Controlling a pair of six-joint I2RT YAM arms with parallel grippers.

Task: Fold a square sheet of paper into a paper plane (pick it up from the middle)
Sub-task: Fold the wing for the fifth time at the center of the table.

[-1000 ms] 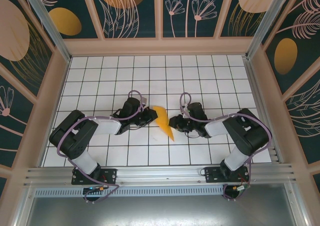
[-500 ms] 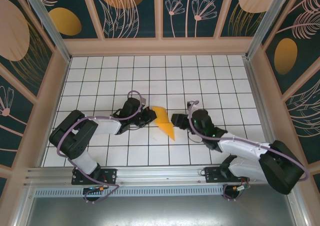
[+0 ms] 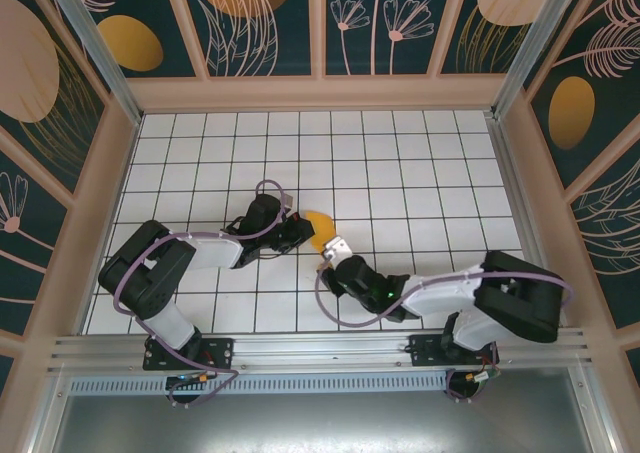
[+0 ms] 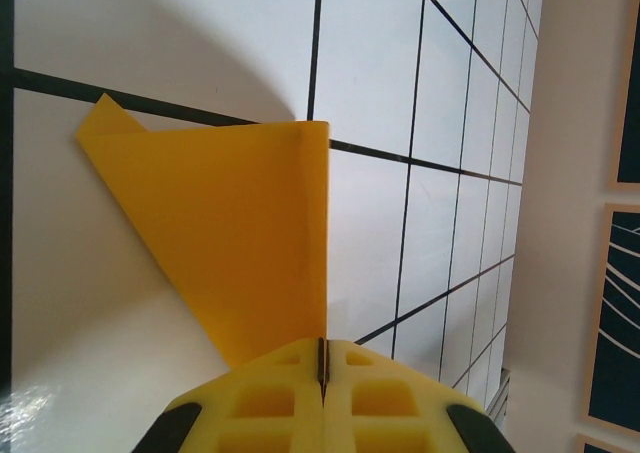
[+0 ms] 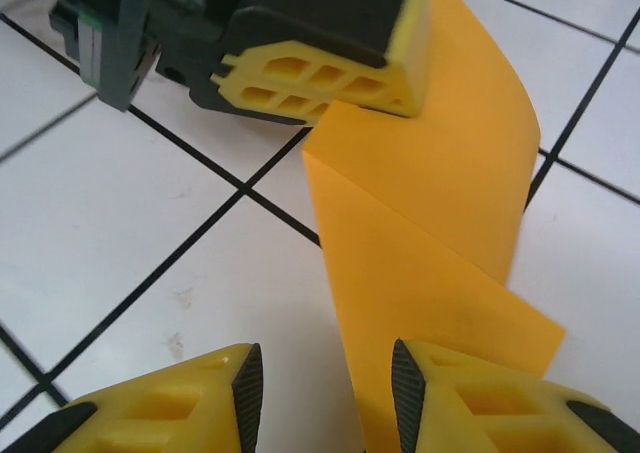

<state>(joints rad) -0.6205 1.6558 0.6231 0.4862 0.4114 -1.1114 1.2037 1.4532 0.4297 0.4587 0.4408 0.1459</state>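
Near the middle of the surface: the paper [image 3: 318, 221], folded to a narrow orange-yellow piece, sits low over the white tiled surface [image 3: 420, 153] between the two hands.
Left hand [image 4: 322, 361]: fingers pressed together on one end of the paper. The folded edge runs straight out from the seam between them.
Right hand [image 5: 325, 398]: fingers apart, low over the tiles at the free end. One corner of the paper reaches into the gap. The rest of that edge passes behind one finger [image 5: 480, 398], and you cannot tell whether it touches.
Step in hand (judged): taking a second grip on the free end, ready for the next crease.
Procedure: do not loosen the left clamp, because it is the only hold on the paper. Shift the right hand sideways until the paper edge lies fully inside the gap, then close. Grip close to the edge and on both layers, so that the fold does not spring open. Line up the edges before you press any crease.
Obstruction: the left hand's body is just beyond the right fingers. Approach slowly to avoid hand-to-hand contact.
Surroundings: purple cables [image 3: 268, 187] loop over both wrists, so watch for snagging. The printed walls [image 3: 250, 13] stand well apart from the work.
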